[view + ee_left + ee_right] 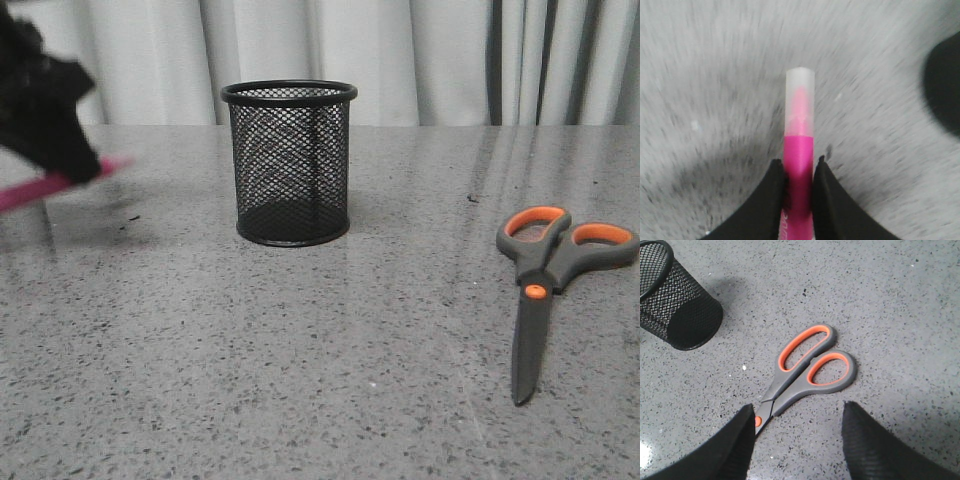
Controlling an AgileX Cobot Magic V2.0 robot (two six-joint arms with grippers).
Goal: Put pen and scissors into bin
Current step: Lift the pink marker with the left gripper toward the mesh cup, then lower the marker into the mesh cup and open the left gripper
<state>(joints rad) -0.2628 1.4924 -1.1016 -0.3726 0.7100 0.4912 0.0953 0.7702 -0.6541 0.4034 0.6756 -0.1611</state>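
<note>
While the left claw (799, 172) grips the pen (800, 150), the right claw (797, 427) gapes above the scissors (807, 365).

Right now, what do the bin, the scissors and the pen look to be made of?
The bin: black wire mesh, likely painted metal, see-through wall with solid rim and base. The scissors: matte grey handles with orange-lined loops, probably plastic or rubber; the dark blades may be coated metal. The pen: glossy magenta plastic with a frosted, translucent cap, held in the left gripper.

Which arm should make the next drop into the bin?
Left. The left gripper is already shut on the pen, held off the table left of the bin. The right gripper is open above the scissors, which lie flat.
</note>
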